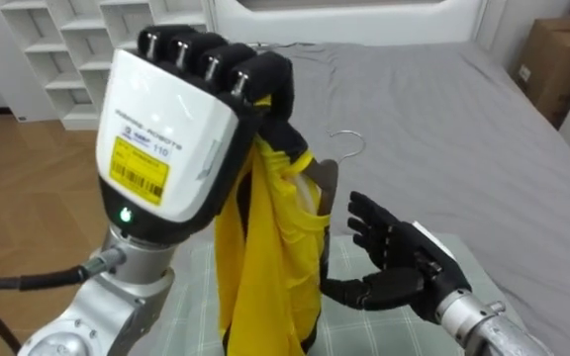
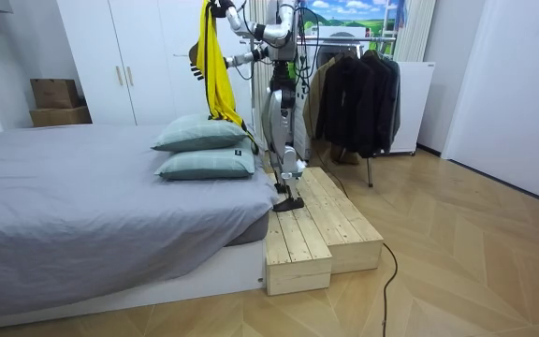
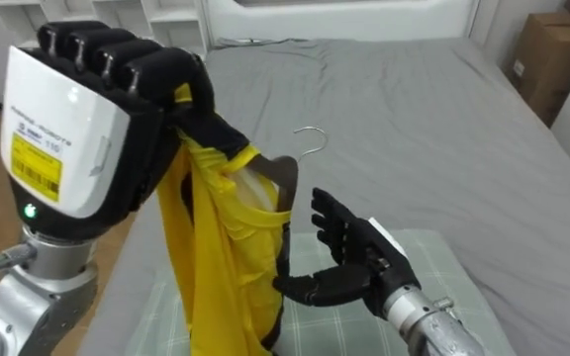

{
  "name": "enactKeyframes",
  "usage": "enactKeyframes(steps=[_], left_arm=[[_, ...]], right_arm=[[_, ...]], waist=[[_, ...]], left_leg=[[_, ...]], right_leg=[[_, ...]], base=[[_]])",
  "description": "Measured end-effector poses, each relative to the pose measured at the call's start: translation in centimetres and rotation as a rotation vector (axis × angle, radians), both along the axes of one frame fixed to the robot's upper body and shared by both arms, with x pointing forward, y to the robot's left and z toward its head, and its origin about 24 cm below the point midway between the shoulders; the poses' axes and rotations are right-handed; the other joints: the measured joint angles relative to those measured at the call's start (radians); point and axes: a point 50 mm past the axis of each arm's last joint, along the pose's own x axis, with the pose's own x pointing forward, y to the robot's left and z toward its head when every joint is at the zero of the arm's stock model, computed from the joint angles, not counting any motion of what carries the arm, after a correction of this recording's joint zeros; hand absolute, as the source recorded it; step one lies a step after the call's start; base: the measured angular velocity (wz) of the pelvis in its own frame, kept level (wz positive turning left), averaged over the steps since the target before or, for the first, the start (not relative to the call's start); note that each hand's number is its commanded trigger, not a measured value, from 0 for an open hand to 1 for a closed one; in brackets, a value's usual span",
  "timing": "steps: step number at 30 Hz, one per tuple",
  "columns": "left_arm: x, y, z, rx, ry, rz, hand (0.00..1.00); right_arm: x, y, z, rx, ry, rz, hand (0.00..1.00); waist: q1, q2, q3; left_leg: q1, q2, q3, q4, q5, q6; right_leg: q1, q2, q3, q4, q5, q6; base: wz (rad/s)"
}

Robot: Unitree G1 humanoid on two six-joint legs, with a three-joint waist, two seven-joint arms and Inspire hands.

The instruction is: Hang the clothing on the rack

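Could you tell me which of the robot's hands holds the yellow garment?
The left hand: its fingers curl round the yellow garment, while the right hand is open beside it.

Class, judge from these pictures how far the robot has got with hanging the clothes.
Done: the yellow garment is held up above the bed, and a hanger seems to sit in its neck. In hand: the left hand has its fingers curled round the garment's top; the right hand is open beside the hanger. Left: getting it onto the clothes rack behind the robot, where dark clothes hang.
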Motion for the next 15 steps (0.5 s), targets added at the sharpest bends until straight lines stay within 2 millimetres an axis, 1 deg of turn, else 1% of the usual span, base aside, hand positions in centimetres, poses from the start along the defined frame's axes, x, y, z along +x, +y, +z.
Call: enactKeyframes(steps=[5, 8, 11, 13, 15], left_arm=[[0.1, -0.2, -0.2, 0.016, 0.028, 0.002, 1.00], [0.1, -0.5, -0.4, 0.024, 0.050, -0.006, 1.00], [-0.1, -1.3, -0.7, 0.026, 0.061, -0.032, 1.00], [-0.1, -1.8, -0.5, 0.018, 0.054, -0.045, 1.00], [-0.1, -1.9, -0.4, 0.014, 0.048, -0.047, 1.00]], right_arm=[[-0.1, 0.0, -0.3, 0.020, 0.017, 0.000, 0.00], [-0.3, 0.0, -1.1, 0.047, 0.057, 0.001, 0.00], [-0.7, 0.9, -2.1, 0.067, 0.105, 0.019, 0.00], [-1.0, 1.4, -3.3, 0.075, 0.161, 0.035, 0.00], [-1.2, 1.6, -4.1, 0.078, 0.198, 0.032, 0.00]], waist=[[-0.002, -0.002, 0.0010], [-0.002, -0.006, 0.0038], [0.002, -0.007, 0.0040], [0.003, -0.007, 0.0037], [0.003, -0.006, 0.0033]], left_leg=[[0.001, -0.004, -0.004, 0.000, 0.000, 0.000], [0.002, -0.006, -0.012, 0.000, 0.000, 0.000], [0.002, -0.007, -0.011, 0.000, -0.001, 0.002], [0.001, -0.008, -0.009, 0.000, -0.001, 0.002], [0.001, -0.008, -0.008, 0.000, -0.001, 0.002]], right_leg=[[0.001, -0.002, -0.005, 0.000, -0.001, 0.001], [0.006, -0.002, -0.006, -0.001, -0.002, 0.004], [0.004, -0.001, -0.004, -0.001, -0.003, 0.005], [0.005, -0.002, -0.005, -0.001, -0.004, 0.006], [0.005, -0.002, -0.003, -0.001, -0.004, 0.006]], base=[[0.00], [0.05], [0.00], [0.00], [0.00]])
